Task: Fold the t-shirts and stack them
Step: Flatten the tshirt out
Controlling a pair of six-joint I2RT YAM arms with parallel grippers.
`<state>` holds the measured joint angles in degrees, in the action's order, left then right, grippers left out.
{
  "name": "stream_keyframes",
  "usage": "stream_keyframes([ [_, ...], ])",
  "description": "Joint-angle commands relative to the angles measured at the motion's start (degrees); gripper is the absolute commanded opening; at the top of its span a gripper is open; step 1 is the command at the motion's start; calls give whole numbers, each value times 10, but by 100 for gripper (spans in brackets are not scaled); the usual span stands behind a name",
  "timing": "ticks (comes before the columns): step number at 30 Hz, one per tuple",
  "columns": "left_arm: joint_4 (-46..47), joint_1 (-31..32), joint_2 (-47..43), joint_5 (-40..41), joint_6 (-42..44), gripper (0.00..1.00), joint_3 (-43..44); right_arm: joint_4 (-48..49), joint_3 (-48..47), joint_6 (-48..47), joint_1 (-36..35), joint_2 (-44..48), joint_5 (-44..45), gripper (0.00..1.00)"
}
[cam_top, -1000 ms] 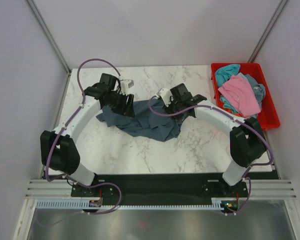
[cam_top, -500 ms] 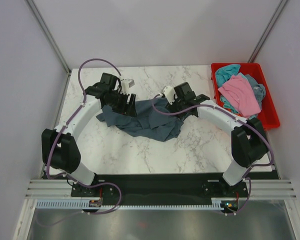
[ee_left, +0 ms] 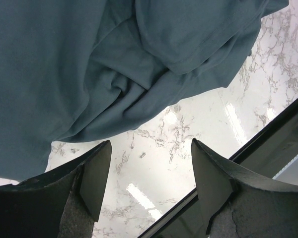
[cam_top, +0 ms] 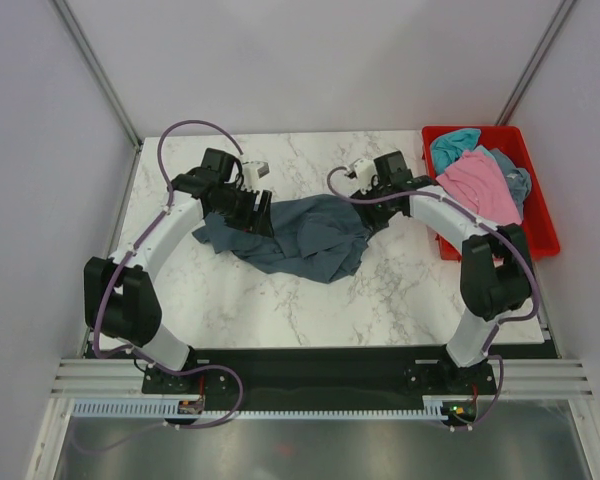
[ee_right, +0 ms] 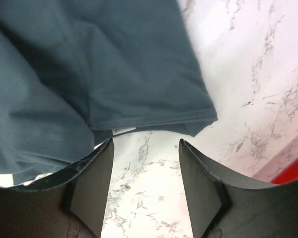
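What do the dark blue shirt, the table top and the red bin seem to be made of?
The dark blue shirt looks like soft matte knit cloth, probably cotton: it wrinkles and has a stitched hem. The table top looks like glossy marble or marble-print laminate: grey veins, bright reflections. The red bin seems moulded plastic: even colour, thin stiff walls.

T-shirt [ee_right: 114,64]: slate-blue, rumpled on marble bench [ee_right: 248,99].
Tag [ee_right: 123,131]: white, at hem.
Right tool [ee_right: 145,148]: fingers apart, holding nothing.

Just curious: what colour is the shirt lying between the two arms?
Dark slate-blue shirt, clearest in the left wrist view.
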<state>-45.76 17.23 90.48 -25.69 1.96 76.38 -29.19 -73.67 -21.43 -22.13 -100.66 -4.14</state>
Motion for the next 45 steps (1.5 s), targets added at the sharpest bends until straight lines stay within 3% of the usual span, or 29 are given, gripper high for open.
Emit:
stream_keyframes([
  [1, 5, 3, -10, -9, -10, 73, 4, -25, -56, 78, 60, -15, -115, 63],
  [8, -1, 3, -7, -1, -6, 73, 5, -46, -73, 155, 112, -34, -323, 60],
  [15, -2, 5, -1, 11, -1, 73, 11, -44, -36, 211, 126, -30, -436, 57],
  [28, -3, 16, 9, 32, 9, 73, 24, -114, -60, 163, 147, -71, -424, 51],
  [45, 0, 18, 12, 37, 10, 72, 23, -110, -83, 169, 147, -113, -431, 48],
])
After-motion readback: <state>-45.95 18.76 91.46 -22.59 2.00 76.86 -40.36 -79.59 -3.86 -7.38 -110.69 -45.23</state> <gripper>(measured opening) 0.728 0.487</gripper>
